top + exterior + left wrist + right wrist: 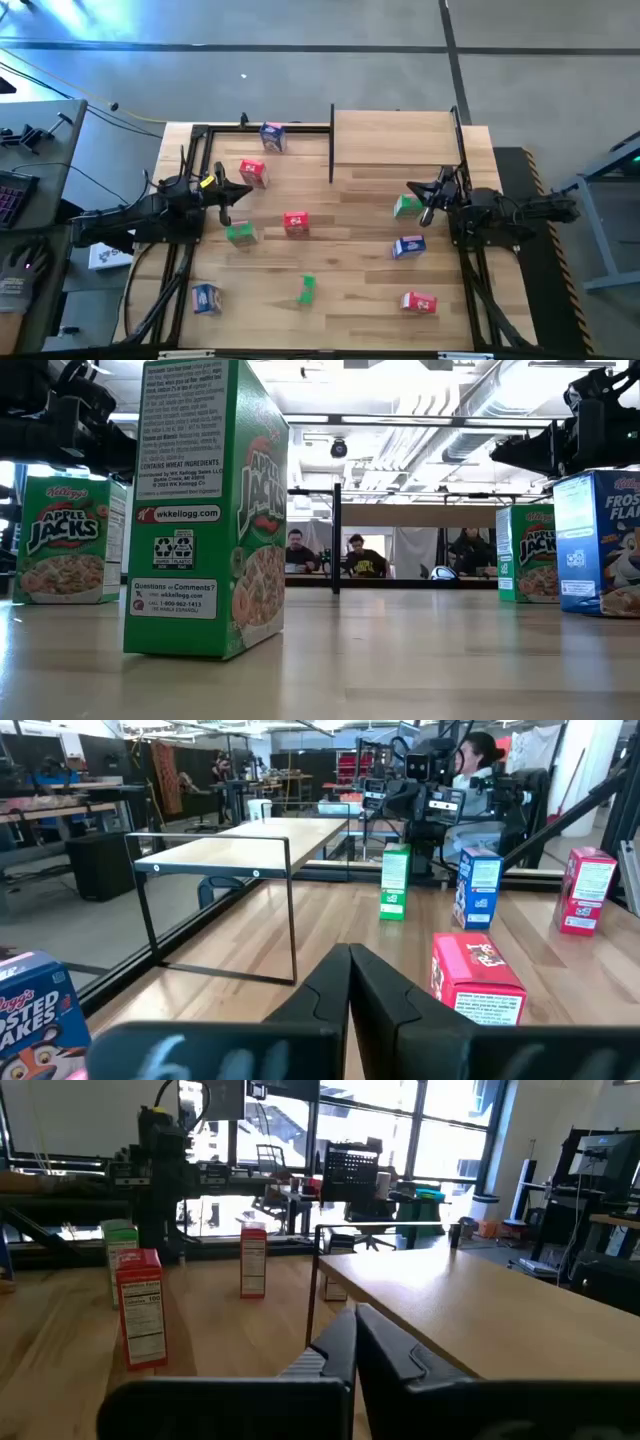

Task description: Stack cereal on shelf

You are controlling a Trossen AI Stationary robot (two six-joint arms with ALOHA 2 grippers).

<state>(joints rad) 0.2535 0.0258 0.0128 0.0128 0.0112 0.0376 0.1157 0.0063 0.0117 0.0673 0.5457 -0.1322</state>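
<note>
Since each cereal box (295, 222) looks light, stiff-walled yet crushable, take it across its narrow sides, both grippers' fingers (350, 1005) being closed and empty.

- We see the bench (340, 250) evenly and brightly lit from overhead, with only soft, faint shadows.
- Ceiling strip lights (420, 400) glare white in the low view.
- Bright windows (420, 1130) wash out the right wrist view.
- Nearest dark shapes in the wrist views look blurred.
</note>
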